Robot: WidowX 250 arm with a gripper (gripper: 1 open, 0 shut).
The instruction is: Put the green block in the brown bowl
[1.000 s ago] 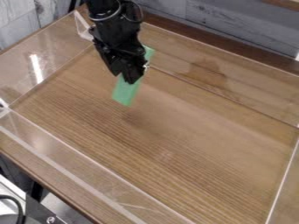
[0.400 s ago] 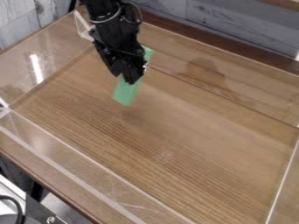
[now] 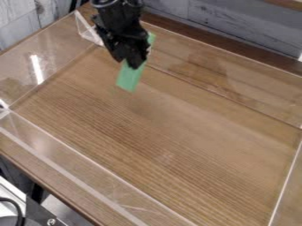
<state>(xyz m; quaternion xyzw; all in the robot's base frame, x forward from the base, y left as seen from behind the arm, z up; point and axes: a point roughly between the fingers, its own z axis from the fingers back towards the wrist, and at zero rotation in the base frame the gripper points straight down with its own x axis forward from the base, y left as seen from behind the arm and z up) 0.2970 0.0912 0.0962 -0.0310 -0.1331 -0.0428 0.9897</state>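
Observation:
The green block is a flat bright green bar that hangs tilted above the wooden tabletop, its lower end clear of the wood. My black gripper points steeply down at the back left and is shut on the block's middle. The gripper hides the middle of the block. The brown bowl is out of view.
Clear plastic walls ring the tabletop on all sides. A grey plank wall stands behind. A faint dark reflection shows in the clear wall at the back right. Black cables lie off the table's lower left corner.
The gripper has carried the green block a little farther toward the back of the table, and the block now sits higher in the picture. The grip has not changed.

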